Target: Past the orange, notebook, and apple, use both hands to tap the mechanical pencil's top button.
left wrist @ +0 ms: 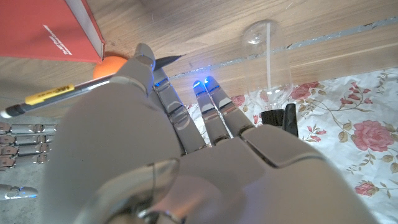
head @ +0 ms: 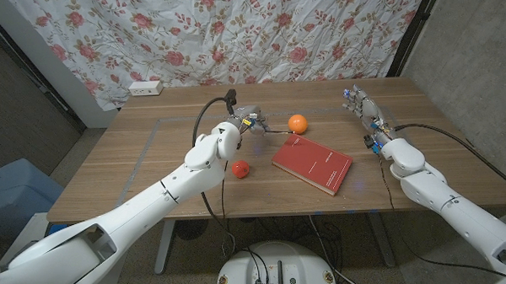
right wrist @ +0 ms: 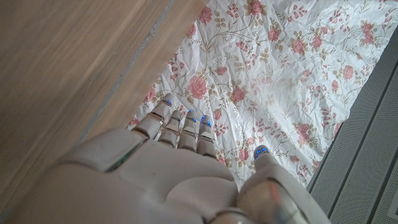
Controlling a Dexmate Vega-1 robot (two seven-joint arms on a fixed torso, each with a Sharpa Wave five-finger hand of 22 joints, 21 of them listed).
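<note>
Status: grasp complete, tap outstanding. The left hand (head: pixel 250 118) is raised over the desk (head: pixel 152 162) beyond the apple (head: pixel 240 168), level with the orange (head: pixel 298 123), and holds the mechanical pencil (left wrist: pixel 43 98) between thumb and fingers. In the left wrist view the pencil crosses the hand, its yellow-banded end projecting toward the red notebook (head: pixel 313 164); which end carries the top button is not clear from this angle.

The right hand (head: pixel 363 109) stands well apart at the far right of the desk, fingers spread and extended, touching nothing. Remaining: bring the right hand across and press the button.
</note>
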